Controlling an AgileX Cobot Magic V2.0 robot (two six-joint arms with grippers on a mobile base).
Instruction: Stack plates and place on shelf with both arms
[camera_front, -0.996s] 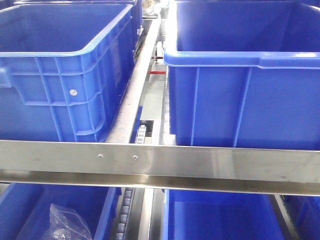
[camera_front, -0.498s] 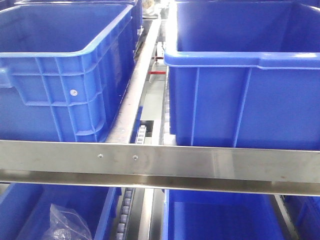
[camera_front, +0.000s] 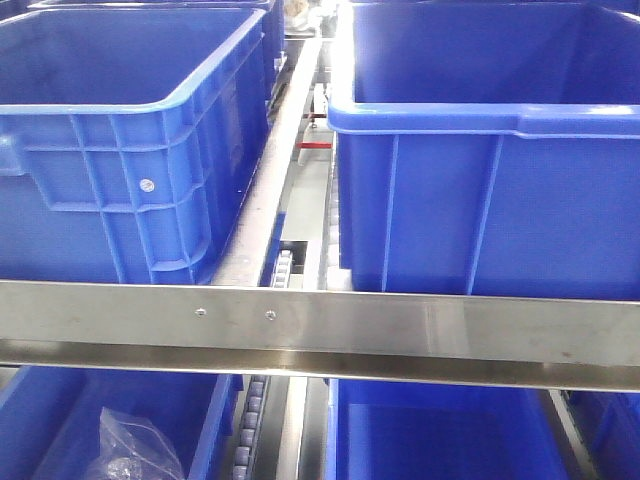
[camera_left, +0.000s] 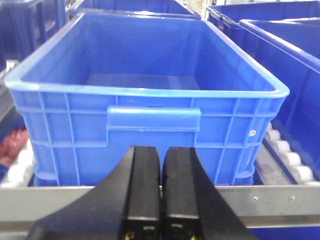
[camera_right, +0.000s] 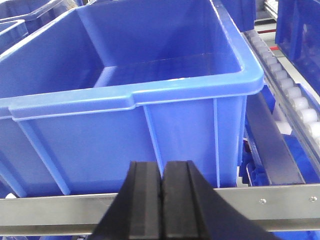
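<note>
Left wrist view: black left gripper (camera_left: 160, 172), fingers pressed together and clenched on nothing, faces a big blue ribbed plastic crate (camera_left: 145, 95) behind a steel shelf rail (camera_left: 280, 202). Right wrist view: black right gripper (camera_right: 161, 187) equally closed and empty before another blue plastic crate (camera_right: 125, 100). No plates visible in any view; front view shows a crumpled clear plastic bag (camera_front: 135, 445) in a lower blue bin (camera_front: 40, 415).

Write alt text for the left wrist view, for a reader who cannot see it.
The left pincer, its two black fingers pressed together and holding nothing, points at an empty blue crate straight ahead. The crate sits behind a metal shelf rail, with more blue crates to its right. No plates are in sight.
</note>
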